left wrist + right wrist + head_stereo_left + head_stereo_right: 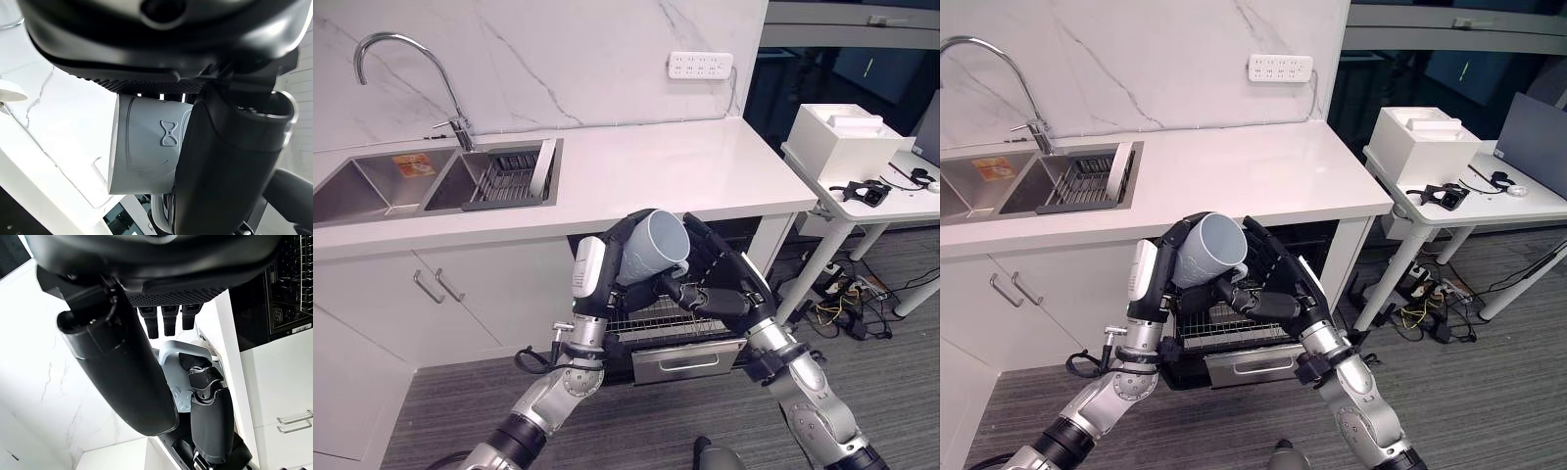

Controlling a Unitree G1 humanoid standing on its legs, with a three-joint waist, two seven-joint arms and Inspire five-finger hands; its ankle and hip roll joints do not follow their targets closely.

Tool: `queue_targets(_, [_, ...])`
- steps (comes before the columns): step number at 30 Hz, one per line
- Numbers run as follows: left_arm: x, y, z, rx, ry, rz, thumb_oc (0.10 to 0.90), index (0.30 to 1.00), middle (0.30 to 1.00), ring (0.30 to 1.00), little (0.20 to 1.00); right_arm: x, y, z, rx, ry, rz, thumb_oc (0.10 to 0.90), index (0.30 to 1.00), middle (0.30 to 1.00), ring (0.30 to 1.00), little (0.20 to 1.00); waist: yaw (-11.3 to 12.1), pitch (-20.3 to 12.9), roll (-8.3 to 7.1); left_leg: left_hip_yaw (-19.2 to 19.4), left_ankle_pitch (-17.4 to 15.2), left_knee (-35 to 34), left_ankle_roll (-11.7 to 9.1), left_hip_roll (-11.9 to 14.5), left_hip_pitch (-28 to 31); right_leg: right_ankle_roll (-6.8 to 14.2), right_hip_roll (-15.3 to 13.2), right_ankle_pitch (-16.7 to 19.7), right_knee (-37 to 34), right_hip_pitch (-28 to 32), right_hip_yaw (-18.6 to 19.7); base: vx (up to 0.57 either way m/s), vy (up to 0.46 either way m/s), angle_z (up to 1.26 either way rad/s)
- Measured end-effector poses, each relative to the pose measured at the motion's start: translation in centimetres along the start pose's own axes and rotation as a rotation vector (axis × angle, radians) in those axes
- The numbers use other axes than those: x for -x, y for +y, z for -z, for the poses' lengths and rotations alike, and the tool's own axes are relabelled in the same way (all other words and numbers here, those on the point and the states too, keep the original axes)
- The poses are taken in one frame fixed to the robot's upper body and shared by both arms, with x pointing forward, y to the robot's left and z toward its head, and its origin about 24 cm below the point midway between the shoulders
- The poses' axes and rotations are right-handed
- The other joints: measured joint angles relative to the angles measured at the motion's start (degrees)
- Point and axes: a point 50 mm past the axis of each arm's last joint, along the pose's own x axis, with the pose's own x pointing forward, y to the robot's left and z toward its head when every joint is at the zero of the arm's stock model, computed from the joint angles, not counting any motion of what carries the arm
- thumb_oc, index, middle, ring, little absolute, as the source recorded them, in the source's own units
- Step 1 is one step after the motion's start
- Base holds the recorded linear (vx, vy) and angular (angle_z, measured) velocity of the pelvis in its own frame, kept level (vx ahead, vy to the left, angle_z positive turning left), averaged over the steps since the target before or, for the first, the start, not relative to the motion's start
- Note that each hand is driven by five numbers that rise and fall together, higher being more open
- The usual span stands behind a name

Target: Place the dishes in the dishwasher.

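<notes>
Head stereo pair downward, wrist cams close on mug

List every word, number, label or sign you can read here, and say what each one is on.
No words or numbers are legible.
Pale blue-grey ceramic mug: a raised bow-tie emblem, no lettering.
Orange sticker in the stainless steel sink: print too small to read.
Small white label on the dark dishwasher: too small to read.
</notes>
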Motion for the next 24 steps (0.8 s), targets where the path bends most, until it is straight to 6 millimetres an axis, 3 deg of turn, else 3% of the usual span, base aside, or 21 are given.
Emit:
queue_targets(12, [1.5,-0.7,1.5,-0.102,0.09,0.004,0.4,0.3,0.3,0.3,0.3,-1.1,0.4,-0.6,-0.022,-0.029,0.016,0.8,0.9,0.9,0.9,0.9,0.5,0.0,-0.51,-1.5,0.5,0.1,-0.1,0.0,-1.3,0.0,-0.1,0.0,-0.3,0.0,-1.3,0.0,-0.005,0.05])
queue_targets(24, [2.1,-0.4,1.5,-0.255,0.013,-0.102,0.4,0.3,0.3,0.3,0.3,-1.6,1.2,-0.3,-0.03,-0.019,-0.014,0.8,0.9,0.9,0.9,0.9,0.9,0.0,-0.64,-3.0,1.0,-0.2,-0.2,0.1,-1.8,-0.5,-0.1,-0.4,0.0,0.0,-2.3,0.01,-0.009,0.05])
